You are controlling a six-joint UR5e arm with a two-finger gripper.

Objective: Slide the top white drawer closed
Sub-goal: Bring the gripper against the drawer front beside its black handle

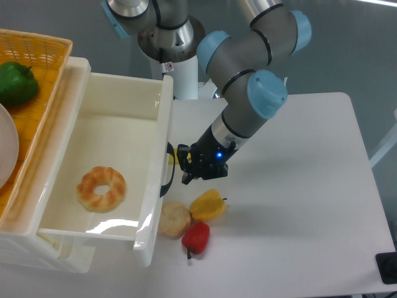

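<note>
From my fixed camera I see the top white drawer (118, 167) pulled well out over the left of the table (298, 198), a ring-shaped pastry (101, 188) lying on its floor; its black curved handle (167, 169) faces right. My hand (189, 169) sits just beside that handle, well above the table, holding nothing that I can see; whether its fingers are spread or closed I cannot tell from this angle. Below it, near the drawer's front corner, lie a yellow pepper (208, 205), a red pepper (196, 238) and a round bun (175, 219), the bun touching the drawer front. An orange wicker basket (37, 74) at the far left holds a green pepper (17, 84).
</note>
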